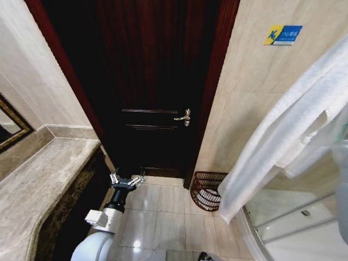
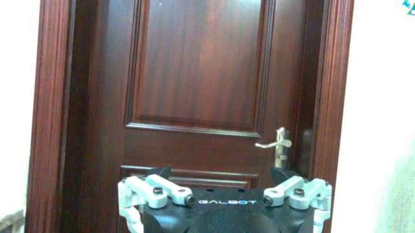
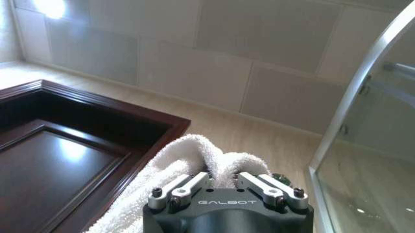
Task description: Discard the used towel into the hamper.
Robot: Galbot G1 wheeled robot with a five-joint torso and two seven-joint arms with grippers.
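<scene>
The towel [image 3: 194, 160] is white and fluffy; in the right wrist view it bunches up between the fingers of the right gripper [image 3: 224, 182], which are squeezed tight on it, with a fold of cloth poking up past the fingertips; behind it in that view are pale wall tiles, the dark door and a curved glass panel [image 3: 363, 97]. In the head view a long white cloth [image 1: 283, 130] hangs down on the robot's right, from the top corner down to just beside the hamper; this is the same towel.

The hamper [image 1: 207, 190] is a small dark reddish-brown wire basket; it sits on the tiled floor [image 1: 168, 217], in the corner by the foot of the door frame, against the beige wall; it is round and gets narrower at the bottom; something white can be seen inside it.

The left gripper [image 1: 126, 181] is held out low over the floor, in front of the dark wooden door [image 1: 152, 81]; its fingers are spread wide apart and hold nothing; in the left wrist view it points at the door, with the silver door handle [image 2: 275, 144] above it. On the robot's left is a long stone counter [image 1: 38, 185].
</scene>
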